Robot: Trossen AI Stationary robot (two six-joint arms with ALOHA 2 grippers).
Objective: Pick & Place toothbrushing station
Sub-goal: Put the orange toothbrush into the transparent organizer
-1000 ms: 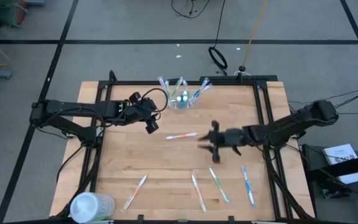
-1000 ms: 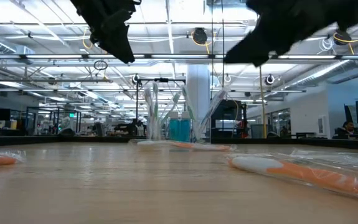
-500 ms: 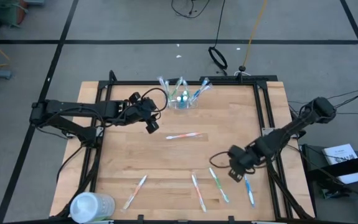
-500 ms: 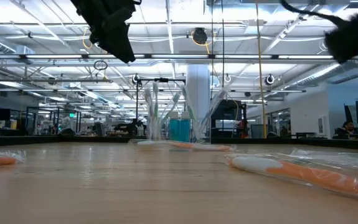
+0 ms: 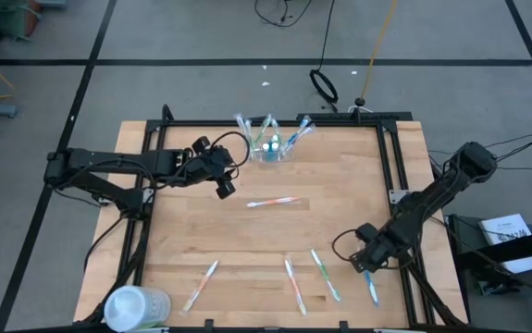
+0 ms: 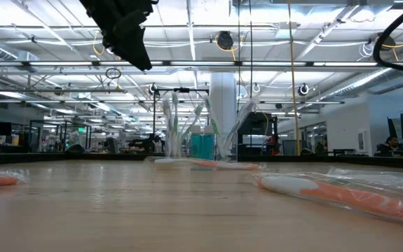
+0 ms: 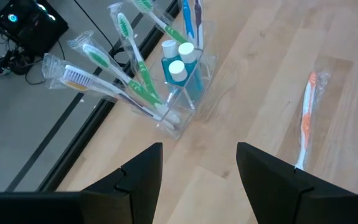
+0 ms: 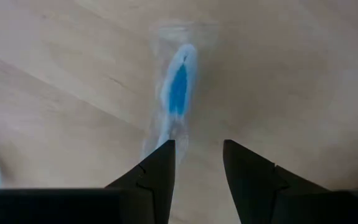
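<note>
1. The right hand (image 8: 194, 165) hangs low over the near right part of the wooden surface (image 5: 247, 240), its fingers apart and empty, straddling a wrapped blue toothbrush (image 8: 175, 102) that lies flat just under them
2. The left hand (image 7: 197, 168) waits above the far left of the surface, fingers wide apart and holding nothing, near the clear cup (image 5: 271, 148)
3. The cup stands at the far edge, already filled with several wrapped toothbrushes leaning outward and three small blue bottles with white caps
4. Loose brushes lie on the surface: an orange-handled one (image 5: 272, 201) mid-surface, and three others along the near edge beside the blue one
5. The blue brush is likely very light, slim and stiff, but its crinkly film wrapper looks slick and could slide or bunch; pinching across the handle's middle, through the film, seems safest
6. Lying flat on the wood, it leaves little room beneath, so the fingertips probably must reach the surface on both sides
7. A whitish round container (image 5: 136, 306) sits at the near left corner
</note>
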